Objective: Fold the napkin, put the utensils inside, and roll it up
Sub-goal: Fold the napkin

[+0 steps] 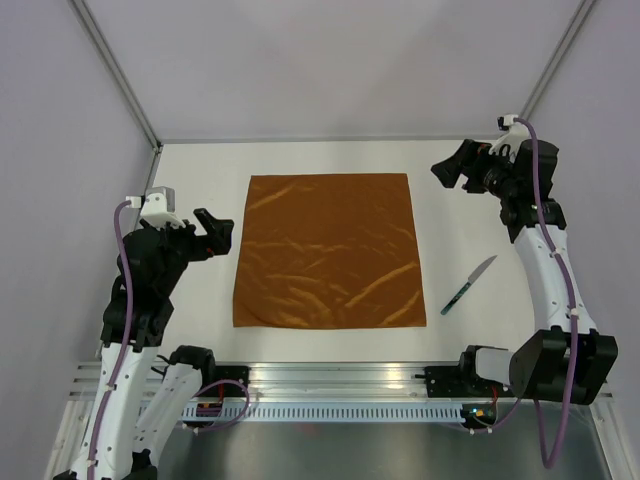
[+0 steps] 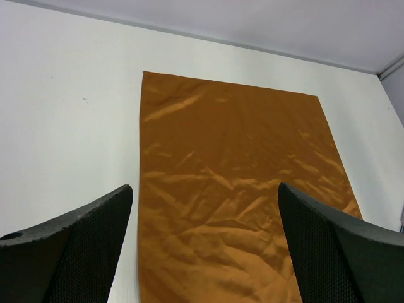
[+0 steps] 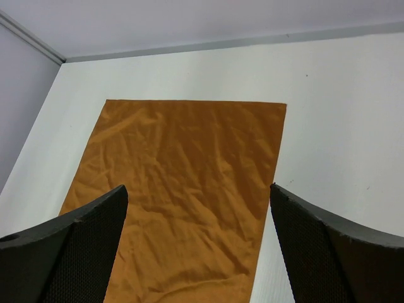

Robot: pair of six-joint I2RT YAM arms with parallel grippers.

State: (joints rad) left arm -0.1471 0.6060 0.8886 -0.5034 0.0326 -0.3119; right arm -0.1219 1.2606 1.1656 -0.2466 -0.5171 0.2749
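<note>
The napkin (image 1: 328,250) lies flat and unfolded in the middle of the white table, a rust-orange wrinkled square; it also fills the left wrist view (image 2: 233,183) and the right wrist view (image 3: 183,189). A knife (image 1: 468,285) with a silver blade and teal handle lies on the table to the napkin's right, at an angle. My left gripper (image 1: 218,232) hovers just off the napkin's left edge, open and empty. Off the napkin's far right corner, my right gripper (image 1: 448,170) is raised above the table, open and empty. Both point toward the cloth.
The white table (image 1: 200,340) ends at grey walls behind and at both sides. A metal rail (image 1: 330,385) with the arm bases runs along the near edge.
</note>
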